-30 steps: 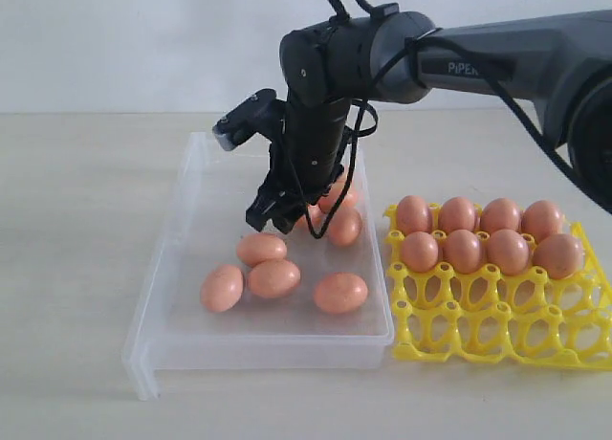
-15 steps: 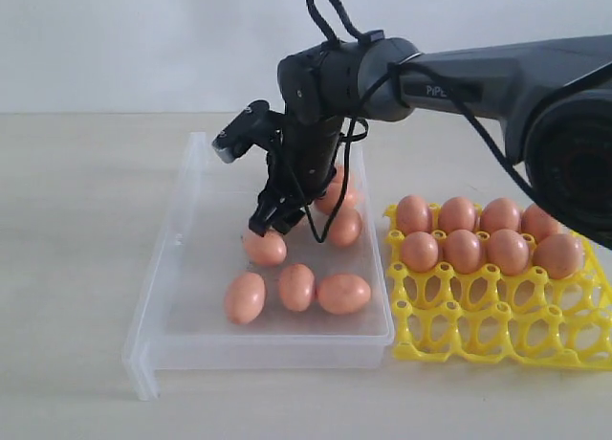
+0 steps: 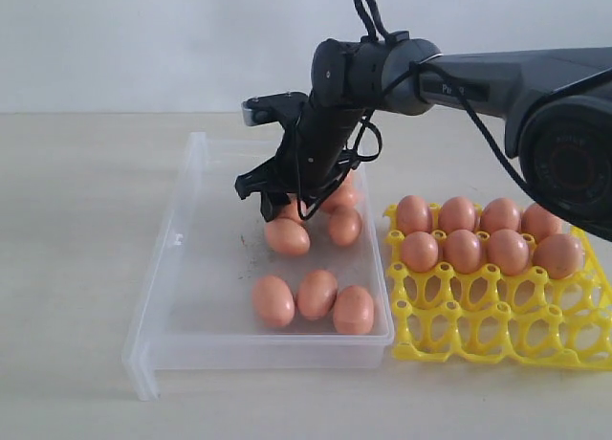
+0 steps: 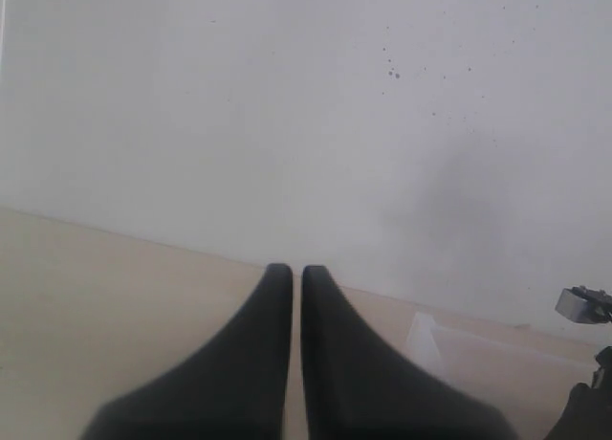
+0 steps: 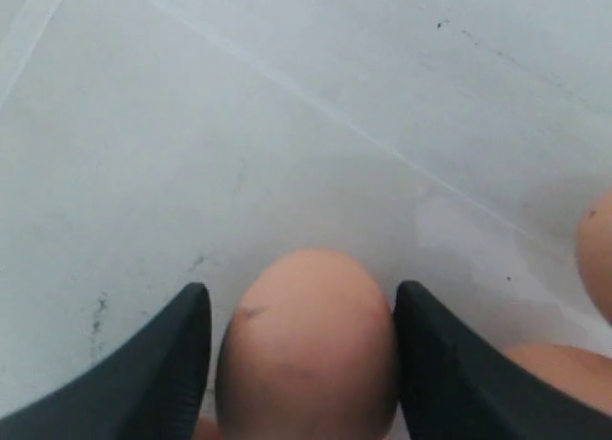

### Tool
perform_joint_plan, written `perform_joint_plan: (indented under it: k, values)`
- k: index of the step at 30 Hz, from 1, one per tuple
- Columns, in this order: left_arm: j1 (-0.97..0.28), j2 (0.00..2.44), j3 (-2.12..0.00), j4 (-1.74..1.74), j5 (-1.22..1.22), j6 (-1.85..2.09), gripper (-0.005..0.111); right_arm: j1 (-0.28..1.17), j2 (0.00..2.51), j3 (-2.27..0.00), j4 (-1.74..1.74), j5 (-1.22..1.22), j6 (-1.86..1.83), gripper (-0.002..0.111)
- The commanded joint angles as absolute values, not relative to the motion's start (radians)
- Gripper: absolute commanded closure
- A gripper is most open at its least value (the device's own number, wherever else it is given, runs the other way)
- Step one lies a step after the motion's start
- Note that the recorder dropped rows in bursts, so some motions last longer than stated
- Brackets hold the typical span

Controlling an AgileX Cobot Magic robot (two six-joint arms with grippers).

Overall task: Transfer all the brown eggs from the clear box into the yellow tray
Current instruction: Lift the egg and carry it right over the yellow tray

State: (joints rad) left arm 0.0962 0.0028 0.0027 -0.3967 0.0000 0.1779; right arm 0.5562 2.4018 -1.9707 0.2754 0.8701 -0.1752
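Off at nine o'clock the left tool (image 4: 297,268) is out of the work, its two fingers pressed together on nothing above the bare bench (image 3: 76,220). I'd guess it is parked there to be clear of the other arm. Next comes the clear box (image 3: 215,258), flat on the bench just beside the tray's nine o'clock side. Three loose eggs (image 3: 316,294) huddle at its six o'clock end, where the low walls stop them rolling off. Nearer the middle the right tool (image 3: 284,210) reaches across from three o'clock and points down. Its fingers are part open either side of one egg (image 3: 287,237), which fills the gap between them in the wrist view. That is likely the steadiest way to grip a smooth oval. Whether that egg is clear of the floor I can't tell. Two more eggs (image 3: 343,226) sit just beside it toward the box's three o'clock wall, one partly behind the arm. Then comes the yellow tray (image 3: 497,330). Eight eggs (image 3: 464,251) fill its two twelve o'clock rows, each in its own cup, and the six o'clock rows are open. By my reckoning it is filled from the back so the arm need not reach over seated eggs.
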Motion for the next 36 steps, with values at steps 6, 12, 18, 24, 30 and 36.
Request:
perform_joint_plan:
  k: [6,12,18,24,30,36]
  values:
    - [0.091,0.0,0.0,-0.4,0.0,0.185,0.103,0.549,2.405,-1.976,0.27,0.84,-0.191,0.109]
    - [0.091,0.0,0.0,-0.4,0.0,0.185,0.103,0.58,2.405,-1.962,0.284,0.576,-0.189,0.109]
    - [0.091,0.0,0.0,-0.4,0.0,0.185,0.103,0.712,2.405,-1.896,0.136,0.351,-0.47,0.109]
    - [0.091,0.0,0.0,-0.4,0.0,0.185,0.103,0.88,2.405,-1.895,-0.454,0.432,-0.483,0.109]
    - [0.091,0.0,0.0,-0.4,0.0,0.185,0.103,1.001,2.405,-1.895,-1.331,0.725,0.025,0.109]
    - [0.091,0.0,0.0,-0.4,0.0,0.185,0.103,1.012,2.394,-1.895,-1.737,1.208,0.497,0.109]
